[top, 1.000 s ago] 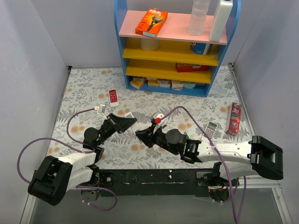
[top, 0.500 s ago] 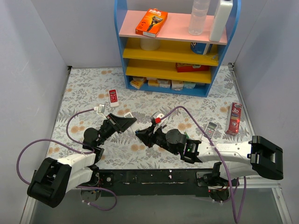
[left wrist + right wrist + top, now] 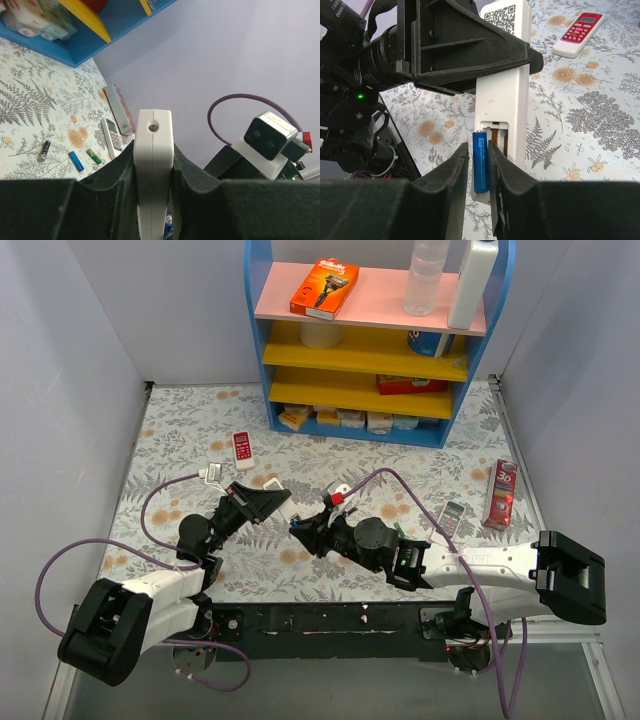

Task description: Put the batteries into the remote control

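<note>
The remote control (image 3: 502, 105), a slim white hard-plastic bar with a printed code on its plain back, is raised above the centre of the floral table (image 3: 600, 115), clenched in the left hand (image 3: 153, 172). Its open compartment (image 3: 495, 137) shows coppery strips. A glossy blue cylindrical battery (image 3: 480, 162) lies along the compartment's 9 o'clock side, flanked by the right hand (image 3: 479, 150); whether that hand presses it cannot be told. Risk: released unseated, the smooth cell may roll out or sit crooked. A red-and-white remote (image 3: 580, 32) lies at 2 o'clock.
</note>
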